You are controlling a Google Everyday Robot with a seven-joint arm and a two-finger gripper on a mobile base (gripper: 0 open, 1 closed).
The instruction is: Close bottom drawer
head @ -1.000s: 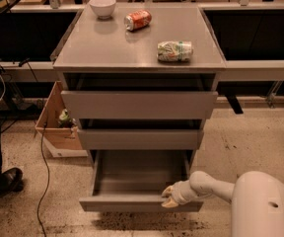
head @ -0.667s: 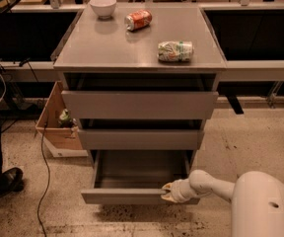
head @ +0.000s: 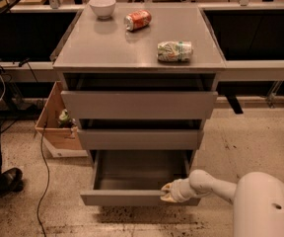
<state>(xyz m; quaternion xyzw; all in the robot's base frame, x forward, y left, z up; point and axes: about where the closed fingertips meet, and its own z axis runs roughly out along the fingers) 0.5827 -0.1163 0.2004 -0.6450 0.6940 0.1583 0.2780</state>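
The bottom drawer (head: 127, 198) of the grey cabinet is pulled out, showing its grey box interior, with its short flat front low in the view. My gripper (head: 167, 192) comes in from the right on a white arm and rests against the right part of the drawer's front edge. The two drawers above it stand slightly open.
On the cabinet top (head: 107, 48) lie a white bowl (head: 102, 6), a red can (head: 137, 19) on its side and a crushed green can (head: 174, 51). A cardboard box (head: 55, 127) stands on the floor to the left, next to a cable. A person's shoe (head: 6, 179) is at far left.
The bottom drawer has slid slightly back into the cabinet. My gripper has barely moved and is still at its front edge.
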